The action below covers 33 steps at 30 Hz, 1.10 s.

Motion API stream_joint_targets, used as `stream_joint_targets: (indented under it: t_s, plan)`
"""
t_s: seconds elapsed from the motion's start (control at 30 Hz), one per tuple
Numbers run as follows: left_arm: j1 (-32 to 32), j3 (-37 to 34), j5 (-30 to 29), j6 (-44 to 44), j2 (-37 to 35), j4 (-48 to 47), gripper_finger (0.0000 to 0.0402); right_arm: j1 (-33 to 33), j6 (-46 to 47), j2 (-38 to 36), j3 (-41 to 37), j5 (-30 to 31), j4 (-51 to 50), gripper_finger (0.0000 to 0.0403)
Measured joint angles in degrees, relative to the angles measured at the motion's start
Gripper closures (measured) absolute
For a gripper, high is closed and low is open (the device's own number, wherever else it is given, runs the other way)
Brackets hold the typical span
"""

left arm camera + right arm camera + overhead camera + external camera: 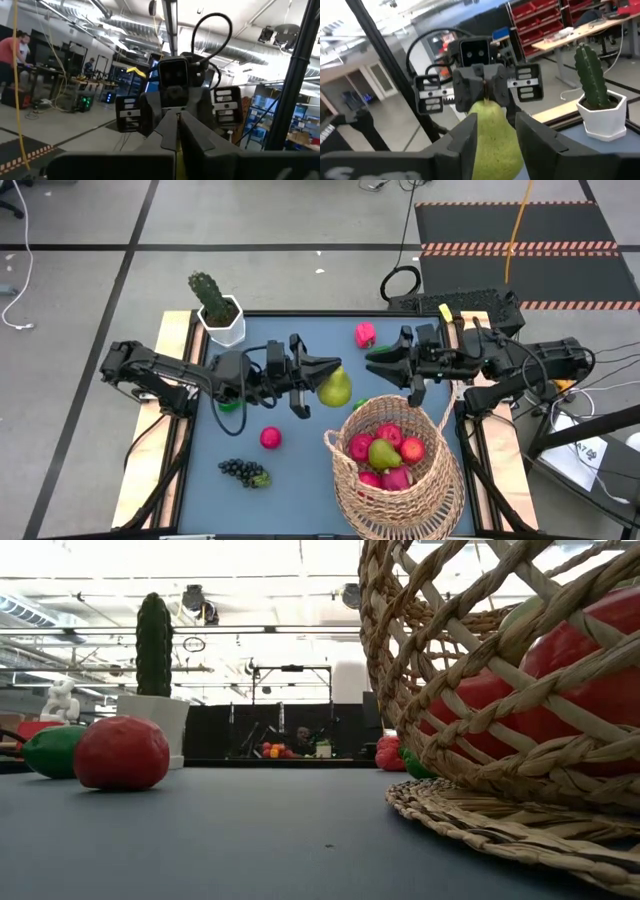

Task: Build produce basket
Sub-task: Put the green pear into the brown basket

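Pear held in mid-air above the table, just behind the basket rim, between the two grippers. Long axis roughly along the table's depth, narrow stem end toward the far edge. Left gripper pinched tight at the pear's stem end. Right gripper fingers part-open, just short of the pear's body; no contact. Basket upright at near right, handle arched, loaded with red apples and another pear. Loose on the table: grapes, red fruit, red bell pepper.
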Motion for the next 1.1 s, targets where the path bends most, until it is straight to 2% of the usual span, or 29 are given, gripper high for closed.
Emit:
stream_joint_targets:
  t_s: [0.17, 0.43, 0.57, 0.7, 1.1]
  plan:
    - [0.26, 0.00, -0.02, -0.07, -0.11, 0.29, 0.0391, 0.00, 0.80, 1.14, 0.67, -2.88, -1.23, 0.0224]
    - [0.28, 0.00, 0.02, 0.11, 0.22, 0.07, 0.0397, -0.99, 7.72, 2.95, 0.67, -8.72, -0.85, 0.0100]
    - [0.26, 0.02, 0.17, 1.46, 0.63, -0.32, 0.0389, -1.07, 7.57, 4.13, 0.67, -8.82, -0.96, 0.0053]
    - [0.26, 0.02, 0.18, 1.97, 0.53, -1.09, 0.0392, -1.73, 7.67, 4.73, 0.62, -4.22, -1.21, 0.0045]
    - [0.26, 0.02, 0.61, 2.79, 0.57, -1.14, 0.0390, -2.03, 4.01, 4.60, 0.60, -4.58, -0.41, 0.0048]
